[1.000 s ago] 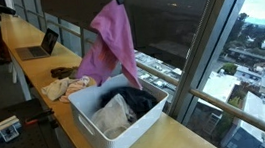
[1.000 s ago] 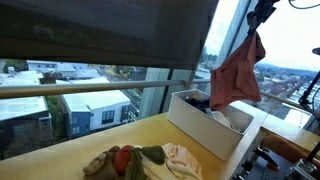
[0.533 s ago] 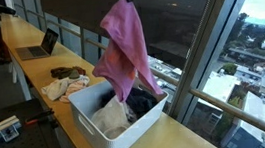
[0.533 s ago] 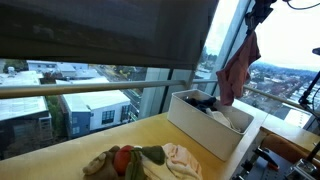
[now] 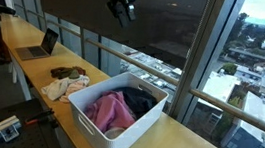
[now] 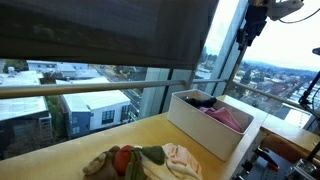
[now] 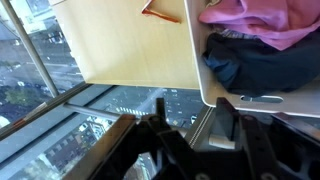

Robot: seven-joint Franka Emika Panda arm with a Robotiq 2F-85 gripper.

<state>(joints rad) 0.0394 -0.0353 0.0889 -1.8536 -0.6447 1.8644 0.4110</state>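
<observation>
A pink cloth (image 5: 107, 112) (image 6: 228, 118) lies crumpled in the white bin (image 5: 94, 131) (image 6: 188, 122), beside a dark garment (image 5: 145, 101). My gripper (image 5: 120, 12) (image 6: 249, 36) hangs high above the bin in both exterior views, touching nothing. In the wrist view the gripper (image 7: 190, 115) has its two black fingers apart with nothing between them. There the pink cloth (image 7: 250, 18) and the dark garment (image 7: 250, 65) sit inside the bin (image 7: 196, 70), seen from above.
A loose pile of clothes (image 5: 66, 87) (image 6: 140, 160) lies on the wooden counter (image 5: 32, 73) beyond the bin. A laptop (image 5: 41, 44) stands further along. Tall window glass and a railing run right beside the bin.
The pink cloth hung from the shut gripper above the bin; it has been let go and now lies in the bin. The jaws have opened.
</observation>
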